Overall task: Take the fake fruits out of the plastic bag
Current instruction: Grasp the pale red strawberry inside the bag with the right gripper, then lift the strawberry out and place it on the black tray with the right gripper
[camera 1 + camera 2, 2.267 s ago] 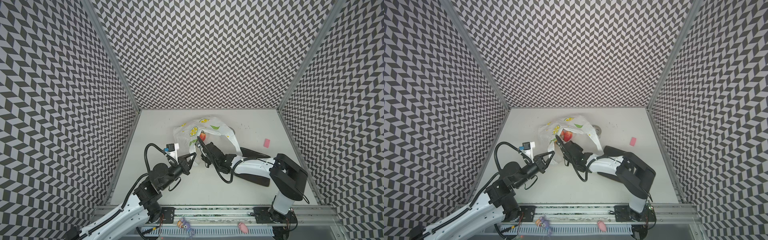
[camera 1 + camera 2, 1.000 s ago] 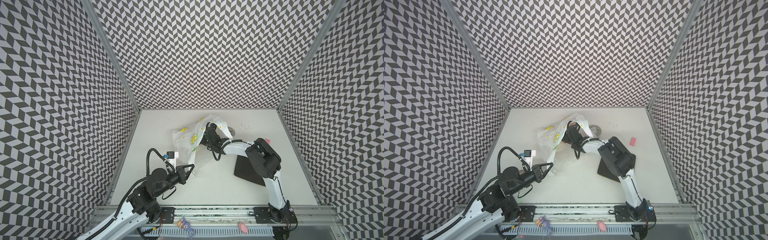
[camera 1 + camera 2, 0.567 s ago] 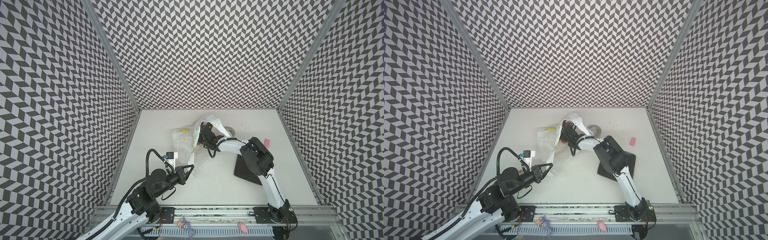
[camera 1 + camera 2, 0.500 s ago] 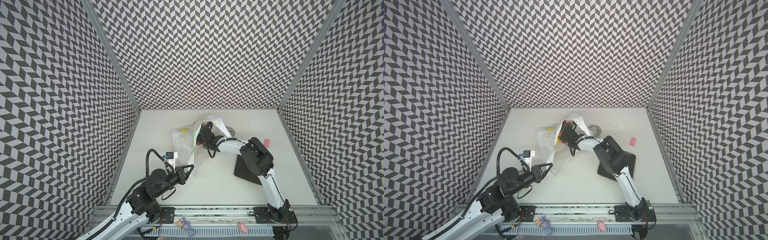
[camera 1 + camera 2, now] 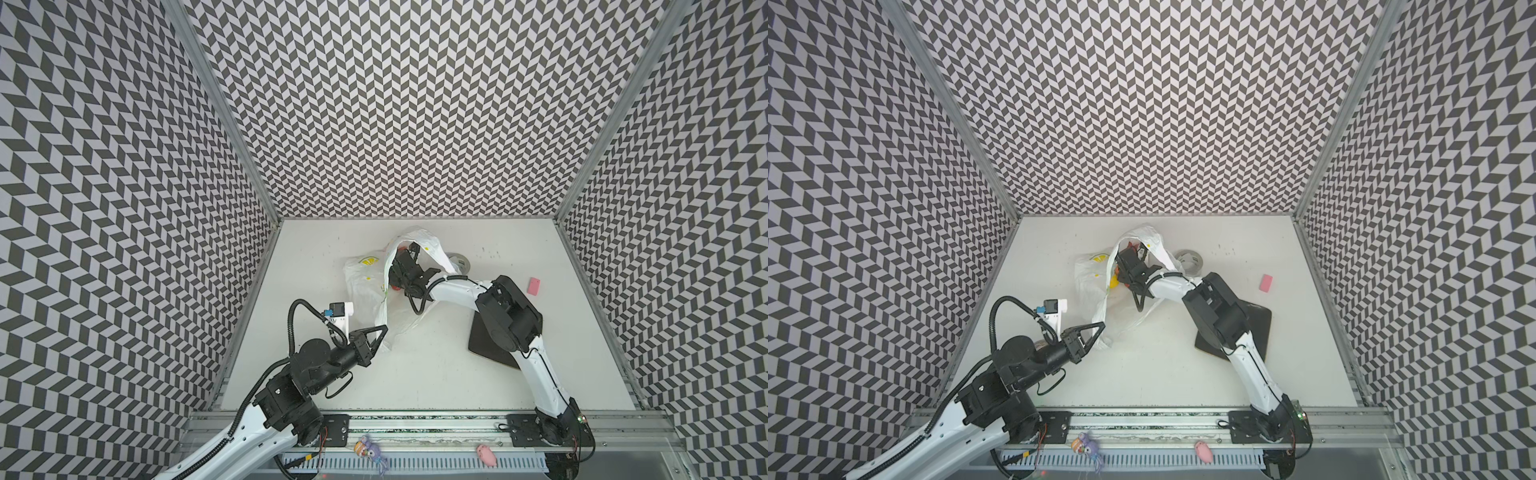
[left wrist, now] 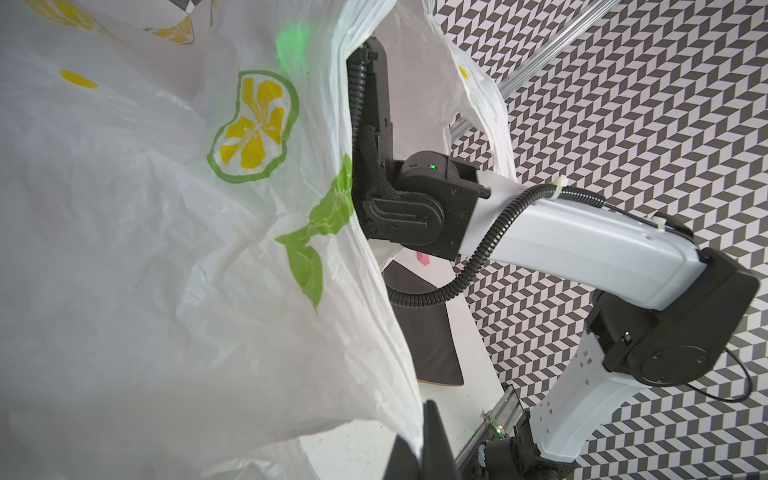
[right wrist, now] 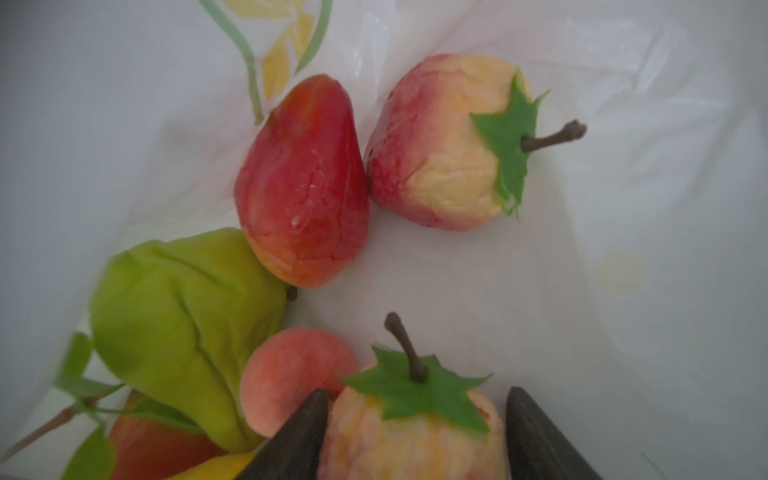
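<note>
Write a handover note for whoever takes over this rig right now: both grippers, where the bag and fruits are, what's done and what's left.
Left gripper: shut on the near edge of the plastic bag, holding it open.
Right gripper: inside the bag, jaws on either side of a pale fruit with a leaf and stem; I cannot tell if it is gripped.
Fruits: several more lie in the bag, among them a red fruit and a green fruit.
Done: bag opened, arm reached in. No fruit shows outside the bag.
Left: lift this fruit out, then the rest.
</note>
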{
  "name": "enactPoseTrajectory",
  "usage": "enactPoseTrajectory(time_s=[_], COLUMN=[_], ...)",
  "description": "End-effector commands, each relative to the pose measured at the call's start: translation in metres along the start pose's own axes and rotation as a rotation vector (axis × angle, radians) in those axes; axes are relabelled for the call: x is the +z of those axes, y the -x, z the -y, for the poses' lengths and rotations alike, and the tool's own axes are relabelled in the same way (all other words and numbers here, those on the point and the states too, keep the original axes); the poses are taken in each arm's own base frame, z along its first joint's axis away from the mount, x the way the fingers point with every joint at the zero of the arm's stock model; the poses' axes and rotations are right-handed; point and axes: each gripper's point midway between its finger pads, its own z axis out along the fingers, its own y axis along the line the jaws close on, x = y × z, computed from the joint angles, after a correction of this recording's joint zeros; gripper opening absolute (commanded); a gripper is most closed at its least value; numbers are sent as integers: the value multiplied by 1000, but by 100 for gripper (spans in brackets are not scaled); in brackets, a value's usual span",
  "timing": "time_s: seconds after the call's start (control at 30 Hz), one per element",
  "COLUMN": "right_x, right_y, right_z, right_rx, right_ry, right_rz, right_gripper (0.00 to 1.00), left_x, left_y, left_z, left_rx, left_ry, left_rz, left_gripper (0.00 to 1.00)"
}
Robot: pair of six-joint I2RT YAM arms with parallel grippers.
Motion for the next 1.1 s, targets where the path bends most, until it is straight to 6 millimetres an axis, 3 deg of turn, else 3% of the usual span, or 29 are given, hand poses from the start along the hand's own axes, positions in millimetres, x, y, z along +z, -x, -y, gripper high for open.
enactPoseTrajectory(time_s=[0.0,0.17,0.3,0.47,0.73,0.87,1.07], right_x=[14,15,2,-40,-103,-129,-165], right_y=[-19,-18,-13,-3,-24,-40,-69], right_z=[25,27,17,-9,-26,-24,-3], right_rx=[-45,-59,-57,-61,-163,-182,-205], right_ry=[-106,-125,-89,45,240,306,345], right_rz=[-21,-15,-8,33,4,-60,-143], right_gripper=[63,54,46,44,43,43,43], left_x=[-1,-4,-5,-3,2,6,7], left_y=[5,7,10,10,13,16,25], left_z=[5,6,4,-4,-3,0,4], left_rx=[-15,-26,-33,-63,-84,-79,-72], left_ry=[-26,-36,-31,-19,-37,-40,-40], left_rz=[30,45,65,91,119,124,157], left_gripper=[0,0,0,0,0,0,0])
